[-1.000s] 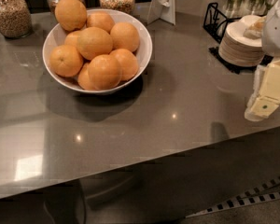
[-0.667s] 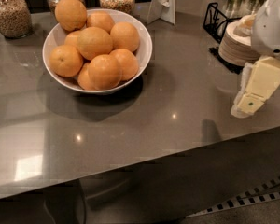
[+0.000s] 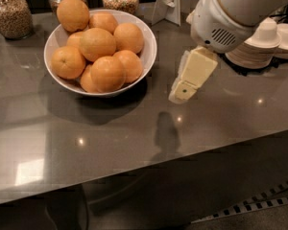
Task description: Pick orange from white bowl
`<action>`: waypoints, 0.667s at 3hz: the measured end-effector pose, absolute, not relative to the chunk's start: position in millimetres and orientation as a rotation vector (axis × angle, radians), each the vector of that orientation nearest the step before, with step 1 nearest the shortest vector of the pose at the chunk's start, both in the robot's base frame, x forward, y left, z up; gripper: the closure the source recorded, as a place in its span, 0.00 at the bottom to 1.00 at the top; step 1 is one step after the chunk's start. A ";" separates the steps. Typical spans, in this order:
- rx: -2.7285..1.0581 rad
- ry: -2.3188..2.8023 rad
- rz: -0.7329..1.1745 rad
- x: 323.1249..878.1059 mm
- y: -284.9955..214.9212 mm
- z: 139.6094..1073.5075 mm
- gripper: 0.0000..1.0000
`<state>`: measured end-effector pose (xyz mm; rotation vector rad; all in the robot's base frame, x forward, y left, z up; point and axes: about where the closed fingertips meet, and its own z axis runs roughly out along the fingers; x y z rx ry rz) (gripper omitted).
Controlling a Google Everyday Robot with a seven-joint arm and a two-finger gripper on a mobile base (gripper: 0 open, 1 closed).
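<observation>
A wide glossy white bowl stands on the grey counter at the upper left, heaped with several oranges. One orange sits highest at the back left of the pile. My gripper, cream-coloured below a white arm, hangs above the counter just right of the bowl, apart from it and from the oranges. It holds nothing that I can see.
Three glass jars of grains stand along the back edge, the largest at far left. A white card stand is behind the bowl. A stack of small white plates sits at the right. The counter's front edge runs below.
The arm and gripper have swung left from the right edge of the view toward the bowl. The bowl and oranges have not moved.
</observation>
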<state>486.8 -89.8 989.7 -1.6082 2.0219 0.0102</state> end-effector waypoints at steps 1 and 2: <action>-1.545 2.026 0.049 502.3 -23.7 995.4 0.00; -1.558 2.017 0.040 500.1 -28.8 996.2 0.00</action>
